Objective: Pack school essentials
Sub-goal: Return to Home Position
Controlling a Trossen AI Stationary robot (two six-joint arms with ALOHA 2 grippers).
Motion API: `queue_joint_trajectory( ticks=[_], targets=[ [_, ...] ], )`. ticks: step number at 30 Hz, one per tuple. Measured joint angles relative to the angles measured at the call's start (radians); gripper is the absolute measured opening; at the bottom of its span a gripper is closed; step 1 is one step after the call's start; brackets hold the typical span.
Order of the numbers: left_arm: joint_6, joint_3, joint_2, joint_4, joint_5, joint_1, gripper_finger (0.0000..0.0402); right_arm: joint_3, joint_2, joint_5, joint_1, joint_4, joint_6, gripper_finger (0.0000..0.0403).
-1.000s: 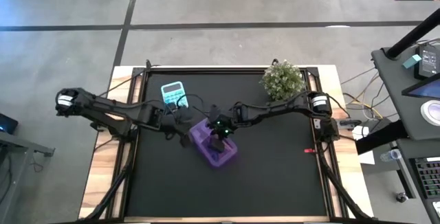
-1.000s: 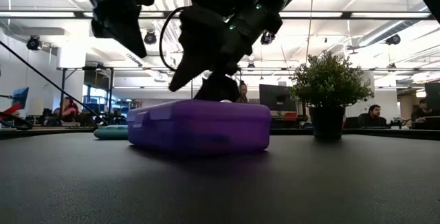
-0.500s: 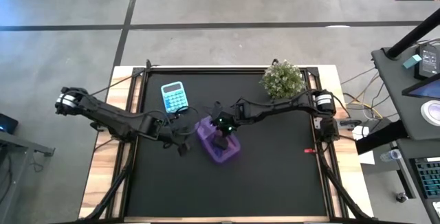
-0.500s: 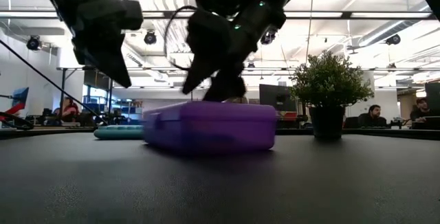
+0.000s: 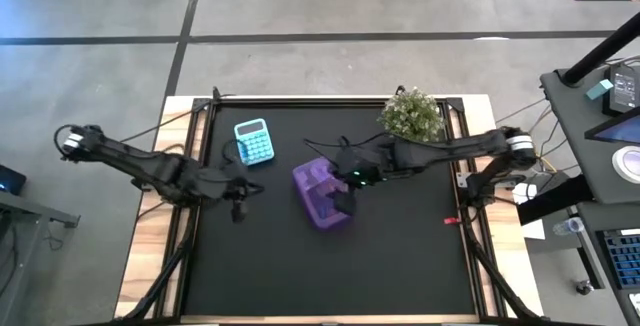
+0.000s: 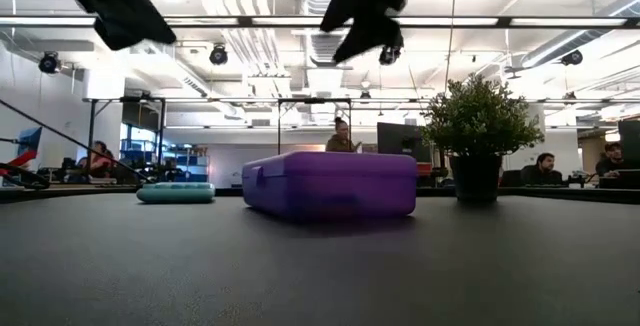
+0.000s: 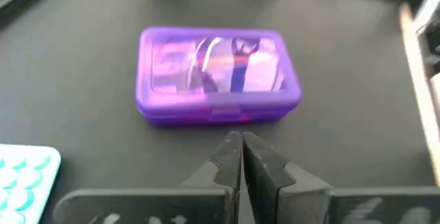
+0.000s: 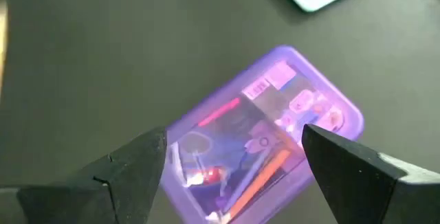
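**Packing finished, arms to be sent home.** Judged from the layout, packing is complete and the step in hand is returning both arms to rest.

Nearest you, the dark worktop (image 5: 400, 256) is a matte black mat framed by pale wood.

At mid-depth the purple box (image 5: 312, 188) sits on it, lid down. The school essentials (image 8: 265, 159) show through the translucent lid as slim orange and pink shapes.

The left gripper (image 5: 237, 211) hangs to the left of the box, apart from it. Its fingers are pressed together and hold nothing.

The right gripper (image 5: 345, 204) hangs above the right end of the box, fingers spread wide and empty. The low view shows both grippers well above the lid.

Your next move calls for lifting the right gripper straight up before drawing it back to the right, so that it does not nudge the box. The left arm has a free path back to its side.

A small red item (image 5: 449, 220), too small to identify, lies at the right edge. Farther back on the left lies a teal calculator (image 5: 254, 141). At the far right corner stands a potted plant (image 5: 411, 116).

Beyond the worktop is an open office with strip lighting, monitors and a person (image 6: 342, 136) behind the box.
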Motion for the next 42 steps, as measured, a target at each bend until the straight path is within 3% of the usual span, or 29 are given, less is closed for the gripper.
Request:
queue_joint_trajectory(
  ticks=[10,24,32,42],
  targets=[
    [0.054,-0.11,-0.305,0.024,-0.02,-0.02,0.0,-0.185,-0.239,0.128,0.129,0.026,0.048,0.0328],
    [0.165,-0.319,-0.62,0.199,-0.017,-0.02,0.0,-0.571,-0.576,0.3,0.298,0.334,0.194,0.0328],
    [0.168,-0.391,-0.846,0.212,-0.01,-0.02,0.0,-0.761,-0.714,0.305,0.33,0.536,0.196,0.0328],
    [0.218,-0.422,-0.825,0.238,0.052,-0.02,0.0,-0.977,-0.799,0.305,0.329,0.773,0.184,0.0328]
  ],
)
